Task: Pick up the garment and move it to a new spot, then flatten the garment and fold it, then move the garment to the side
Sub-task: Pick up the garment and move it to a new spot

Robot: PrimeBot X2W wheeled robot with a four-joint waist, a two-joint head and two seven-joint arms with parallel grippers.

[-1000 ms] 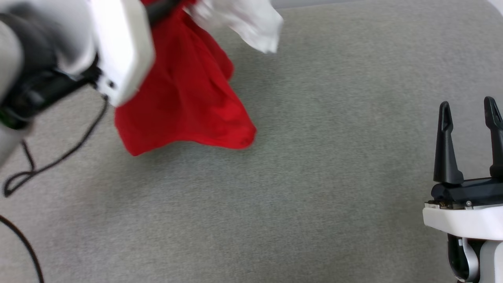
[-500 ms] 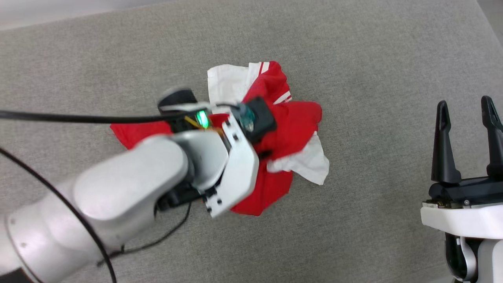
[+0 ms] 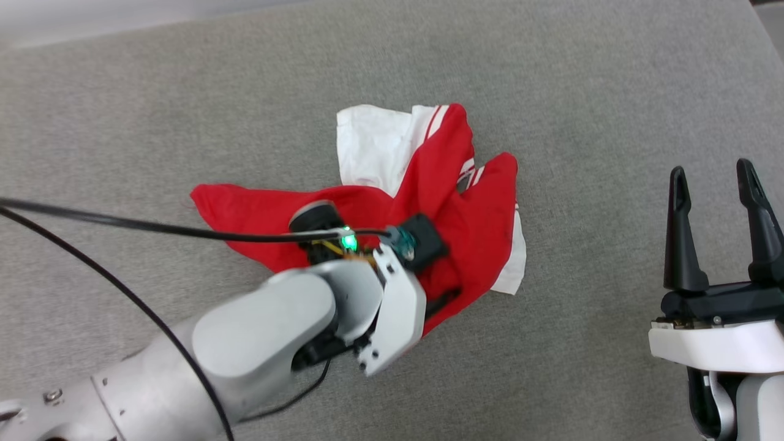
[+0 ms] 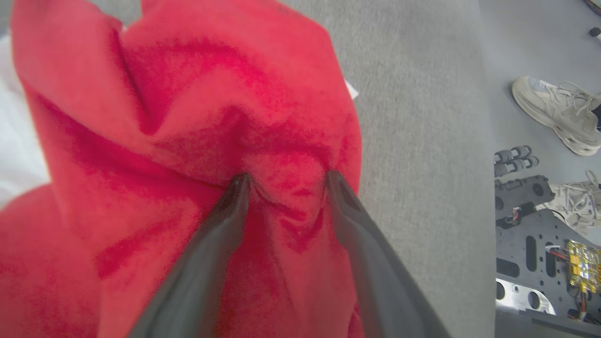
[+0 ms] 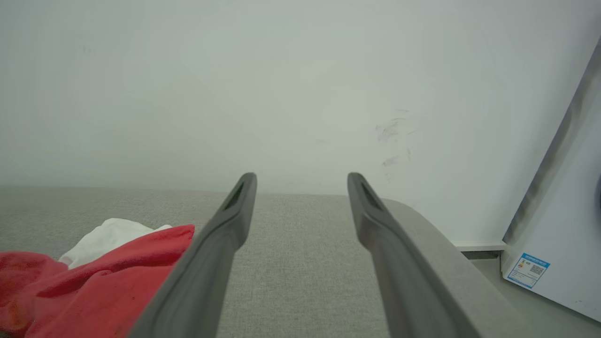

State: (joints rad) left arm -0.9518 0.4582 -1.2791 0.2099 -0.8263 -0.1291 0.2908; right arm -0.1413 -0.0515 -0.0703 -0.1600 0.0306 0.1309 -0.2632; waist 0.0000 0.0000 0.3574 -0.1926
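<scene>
Red jersey-style shirt with white sleeves [image 3: 478, 208], dangling in the air a second ago, now lies crumpled near the middle of the grey fabric tabletop [image 3: 612, 92]. Left jaws stand parted, tips pressed into its red cloth; right jaws hang open, empty.

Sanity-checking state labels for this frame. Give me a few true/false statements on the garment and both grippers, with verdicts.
1. The garment lies flat and smoothed out. False: it is crumpled, with folds and a white sleeve poking out at the top.
2. The right gripper is open and holds nothing. True.
3. The left gripper presses into red cloth with its fingers apart. True.
4. The right gripper touches the garment. False: it is well apart from it, over the bare grey surface.
</scene>
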